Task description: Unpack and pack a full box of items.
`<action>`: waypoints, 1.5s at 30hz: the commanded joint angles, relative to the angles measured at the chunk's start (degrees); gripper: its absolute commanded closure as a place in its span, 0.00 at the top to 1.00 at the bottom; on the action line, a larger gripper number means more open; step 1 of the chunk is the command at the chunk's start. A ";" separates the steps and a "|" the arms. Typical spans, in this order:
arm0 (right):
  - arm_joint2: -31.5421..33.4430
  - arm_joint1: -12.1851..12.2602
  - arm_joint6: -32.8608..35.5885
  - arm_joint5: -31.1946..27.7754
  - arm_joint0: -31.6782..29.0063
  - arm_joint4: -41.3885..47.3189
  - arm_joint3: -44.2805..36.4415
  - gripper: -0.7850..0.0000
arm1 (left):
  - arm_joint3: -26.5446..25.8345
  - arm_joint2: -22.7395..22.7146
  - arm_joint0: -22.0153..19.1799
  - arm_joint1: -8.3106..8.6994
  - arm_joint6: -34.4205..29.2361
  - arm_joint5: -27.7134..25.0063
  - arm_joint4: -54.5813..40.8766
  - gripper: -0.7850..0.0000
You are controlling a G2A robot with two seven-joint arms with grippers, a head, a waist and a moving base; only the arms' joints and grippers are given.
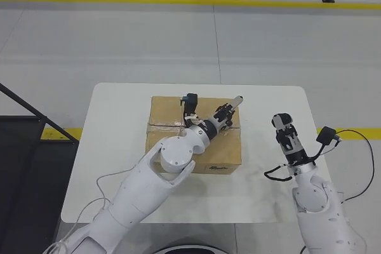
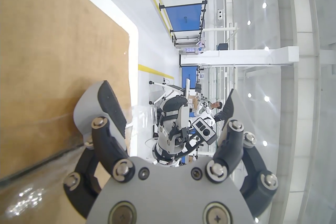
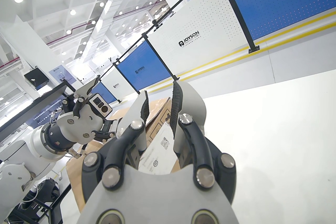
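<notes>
A closed brown cardboard box [image 1: 171, 117] sits at the middle of the white table [image 1: 114, 165]; clear tape runs along its top seam [image 2: 29, 191]. My left gripper [image 1: 232, 109] is over the box's far right corner. It is open wide [image 2: 168, 91], with one finger [image 2: 110, 104] above the box top [image 2: 52, 51] near the edge and nothing held. My right gripper [image 1: 283, 125] stands to the right of the box, above bare table, its fingers a narrow gap apart [image 3: 160, 89] and empty. Past it, the box [image 3: 158, 110] and a white label [image 3: 157, 154] show.
Bare table surrounds the box, widest at the right and left. A black cable [image 1: 349, 136] hangs off the right arm beyond the table's right edge. A dark rack [image 1: 13, 171] stands left of the table.
</notes>
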 commanded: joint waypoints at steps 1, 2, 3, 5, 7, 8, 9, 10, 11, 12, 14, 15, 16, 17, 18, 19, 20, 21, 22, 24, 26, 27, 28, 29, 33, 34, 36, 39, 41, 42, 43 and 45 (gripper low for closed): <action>0.24 0.06 0.21 -0.25 0.18 0.28 0.29 0.31 | 1.02 0.61 -0.78 -0.42 0.14 -0.46 -0.16 1.00; 0.36 0.10 0.34 -0.37 0.28 0.38 0.43 0.31 | 1.65 0.91 -1.20 -0.65 0.37 -0.66 -0.19 1.00; 0.46 0.13 0.46 -0.49 0.36 0.48 0.55 0.31 | 2.18 1.17 -1.60 -0.89 0.55 -0.84 -0.36 1.00; 0.68 0.20 0.73 -0.63 0.54 0.85 0.85 0.31 | 3.22 1.70 -2.42 -1.34 0.54 -1.14 -0.69 1.00; 0.87 0.26 0.97 -0.90 0.72 1.22 1.15 0.31 | 4.31 2.15 -3.14 -1.79 0.74 -1.31 -1.00 1.00; 0.96 0.29 1.06 -1.02 0.80 1.32 1.31 0.31 | 4.82 2.38 -3.50 -2.02 0.78 -1.20 -1.24 1.00; 1.03 0.32 1.22 -1.07 0.88 1.43 1.49 0.31 | 5.23 2.64 -3.83 -2.25 0.87 -1.17 -1.40 1.00; 1.14 0.35 1.28 -1.16 0.96 1.61 1.64 0.31 | 5.62 3.06 -4.12 -2.48 0.83 -1.05 -1.33 1.00; 1.27 0.38 1.32 -1.18 1.04 1.66 1.81 0.32 | 6.02 3.48 -4.41 -2.69 0.77 -0.95 -1.15 1.00; 1.34 0.41 1.39 -1.28 1.10 1.87 1.96 0.32 | 6.44 3.84 -4.69 -2.91 0.76 -0.87 -1.02 1.00; 1.57 0.47 1.52 -1.49 1.22 2.29 2.31 0.33 | 7.38 4.54 -5.29 -3.35 0.84 -0.74 -0.72 1.00; 1.63 0.49 1.66 -1.65 1.28 2.53 2.46 0.33 | 7.80 4.86 -5.58 -3.58 0.94 -0.73 -0.61 1.00; 1.68 0.52 1.87 -1.78 1.33 2.81 2.67 0.33 | 8.19 5.24 -5.84 -3.82 0.92 -0.64 -0.50 1.00; 1.77 0.56 2.03 -1.92 1.40 2.97 2.84 0.34 | 8.46 5.59 -6.07 -4.05 0.90 -0.60 -0.45 1.00; 1.82 0.60 2.27 -2.07 1.46 3.17 3.06 0.34 | 8.67 5.93 -6.26 -4.27 0.86 -0.60 -0.32 1.00; 1.92 0.63 2.46 -2.18 1.52 3.33 3.25 0.35 | 8.90 6.24 -6.42 -4.47 0.89 -0.59 -0.09 1.00; 2.01 0.68 2.70 -2.35 1.58 3.55 3.43 0.35 | 9.06 6.54 -6.54 -4.68 0.88 -0.56 0.04 1.00; 2.14 0.71 2.77 -2.53 1.62 3.85 3.59 0.35 | 9.24 6.80 -6.68 -4.86 0.82 -0.49 0.22 1.00; 2.26 0.75 2.92 -2.72 1.63 4.10 3.77 0.36 | 9.38 7.05 -6.80 -5.05 0.81 -0.38 0.43 1.00; 2.52 0.83 3.21 -3.06 1.64 4.61 4.02 0.37 | 9.65 7.58 -7.03 -5.40 0.79 0.02 1.05 1.00; 2.80 0.92 3.40 -3.32 1.65 4.98 4.31 0.39 | 10.01 8.19 -7.28 -5.73 0.63 0.47 1.92 1.00; 2.89 0.95 3.55 -3.45 1.68 5.15 4.42 0.41 | 10.22 8.38 -7.38 -5.90 0.66 0.65 2.24 1.00; 3.02 0.99 3.68 -3.58 1.68 5.42 4.61 0.44 | 10.51 8.65 -7.52 -6.06 0.72 0.85 2.76 1.00; 3.16 1.03 3.78 -3.72 1.69 5.65 4.75 0.44 | 10.81 8.83 -7.65 -6.23 0.91 0.99 3.18 1.00; 3.86 1.21 4.02 -4.15 1.55 6.49 5.41 0.48 | 11.94 9.51 -8.09 -6.99 2.37 1.47 4.72 1.00; 4.02 1.26 4.16 -4.35 1.47 6.79 5.61 0.56 | 12.27 9.72 -8.22 -7.19 2.79 1.74 5.21 1.00; 4.33 1.36 4.60 -4.84 1.37 7.53 5.90 0.74 | 12.60 9.99 -8.31 -7.60 3.59 2.05 5.66 1.00; 4.48 1.52 6.31 -5.91 1.38 9.53 6.33 1.00 | 11.72 9.79 -8.04 -8.01 3.99 1.48 5.88 1.00; 4.46 1.69 8.46 -6.88 1.68 11.45 6.61 1.00 | 9.31 8.45 -7.28 -7.90 4.21 0.89 5.77 1.00; 4.44 1.78 9.74 -7.24 1.93 12.63 6.78 1.00 | 7.58 7.54 -6.62 -7.70 4.18 0.69 5.93 1.00; 4.33 1.87 11.20 -7.55 2.26 13.89 6.86 1.00 | 5.53 6.54 -5.80 -7.40 4.19 0.51 6.61 1.00; 3.73 2.08 15.18 -8.10 3.12 17.01 7.01 1.00 | 0.60 3.94 -3.48 -6.52 4.02 -0.07 8.65 1.00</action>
